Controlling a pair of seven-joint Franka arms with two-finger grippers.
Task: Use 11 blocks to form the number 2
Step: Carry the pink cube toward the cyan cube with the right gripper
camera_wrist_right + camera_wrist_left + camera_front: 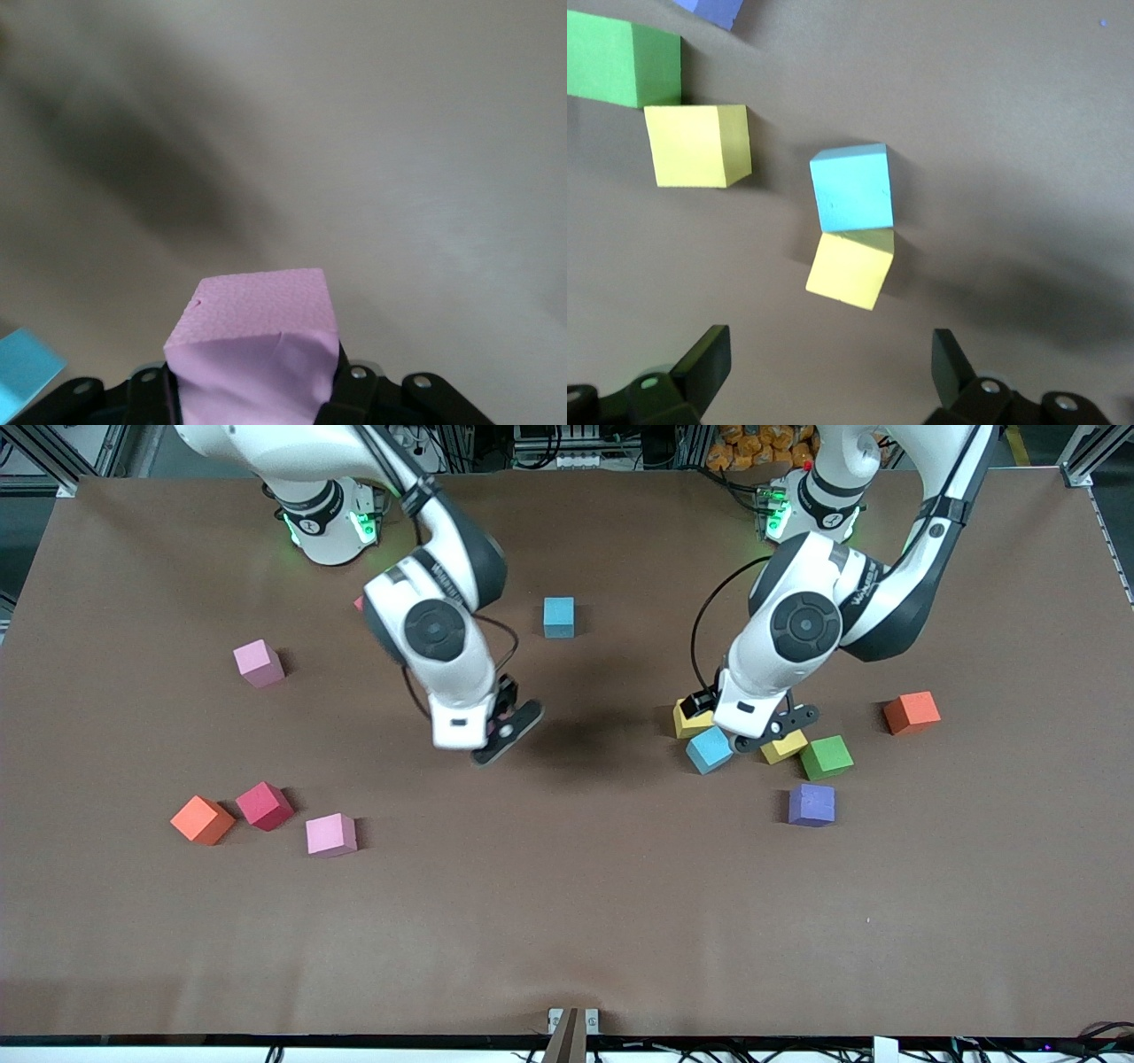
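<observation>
The right gripper (257, 390) is clamped on a pink block (252, 341), carrying it above bare table (567, 921) near the middle, with a light blue block (559, 616) on the table toward the robots' bases from it. The left gripper (828, 376) hangs with its jaws wide and empty over a cluster at its own arm's end of the table: directly under it a second light blue block (852, 188) touches a yellow block (849, 267), with another yellow block (695, 144) and a green block (622, 64) just beside. Only the light blue block toward the bases is laid of the number 2 yet; the remaining blocks lie scattered. These foam cubes look light and slightly soft, and the pink one's face appears to crease between the pads, so a gentle squeeze on two opposite flat faces, centred, should serve. The touching blue and yellow pair leaves little room for a finger between them, so the blue one is probably best gripped across its free sides.
</observation>
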